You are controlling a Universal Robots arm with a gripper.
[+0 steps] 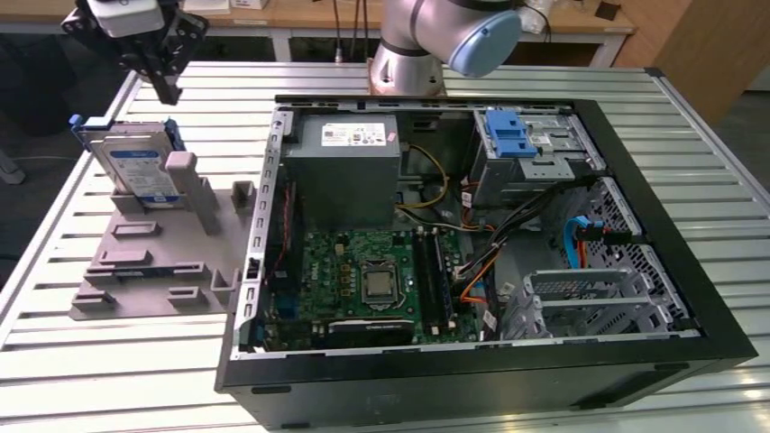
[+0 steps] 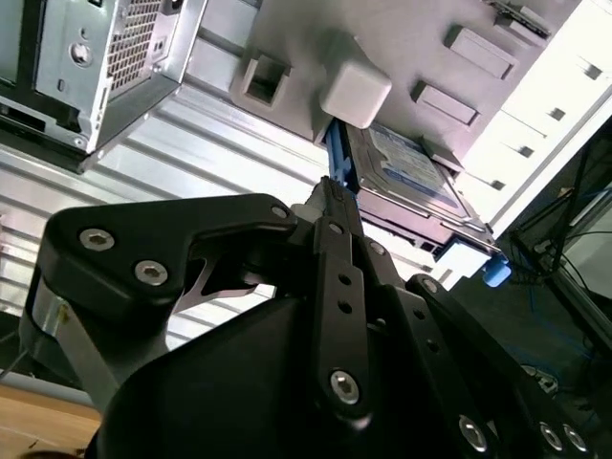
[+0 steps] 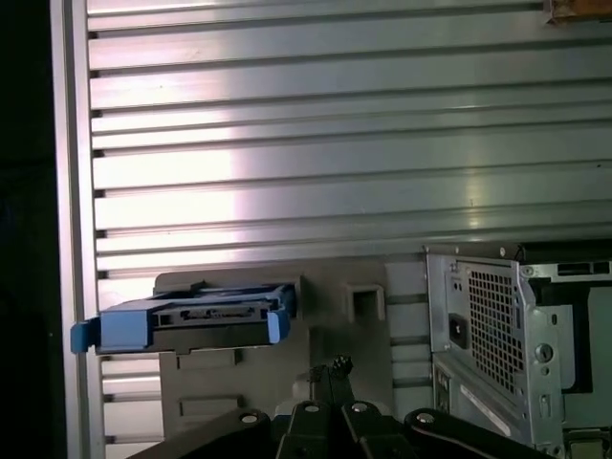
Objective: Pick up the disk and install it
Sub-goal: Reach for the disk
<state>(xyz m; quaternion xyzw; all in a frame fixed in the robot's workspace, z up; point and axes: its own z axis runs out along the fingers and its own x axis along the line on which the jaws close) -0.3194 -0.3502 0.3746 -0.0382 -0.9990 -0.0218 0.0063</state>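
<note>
The disk [image 1: 130, 161], a silver drive with a white-and-blue label in a blue carrier frame, stands tilted on edge in a grey holder [image 1: 154, 263] at the exterior view's left. My gripper [image 1: 165, 90] hangs just above and behind the disk's top edge, apart from it, shut with nothing between its fingers. In the second wrist view the joined fingertips [image 2: 331, 191] point toward the disk [image 2: 409, 168]. In the first wrist view the disk [image 3: 191, 321] shows end-on, beside the gripper [image 3: 335, 367].
An open computer case [image 1: 710, 316] lies on the slatted metal table [image 1: 108, 379], right of the holder. Inside are a grey power supply [image 1: 349, 162], a motherboard [image 1: 367, 280], loose cables and a drive bay with a blue latch [image 1: 511, 135]. The arm's base [image 1: 409, 54] stands behind the case.
</note>
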